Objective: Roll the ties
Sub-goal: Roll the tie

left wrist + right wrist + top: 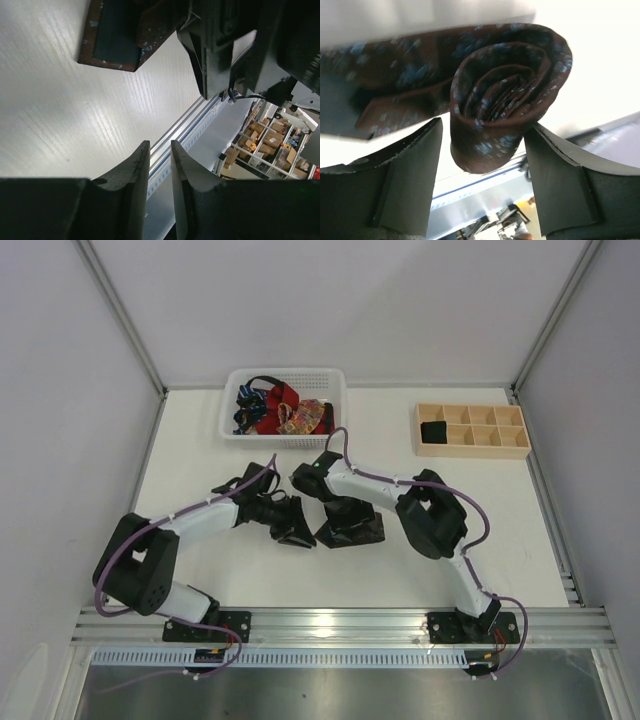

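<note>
1. Basket (290, 372) at the far edge of the bench (400, 575): heaped ties (280, 412), red, blue and orange-patterned.
2. Tray (470, 452) to its right: one dark roll (433, 432) in the left-end compartment.
3. Brown tie (505, 95) lying mid-bench between both arms: one end coiled, the rest flat.
4. Right pincer (484, 127): wide, fingers flanking the coil; touching or not, cannot tell.
5. Left pincer (160, 150): narrowly parted, holding nothing, near the tie's flat end.
</note>
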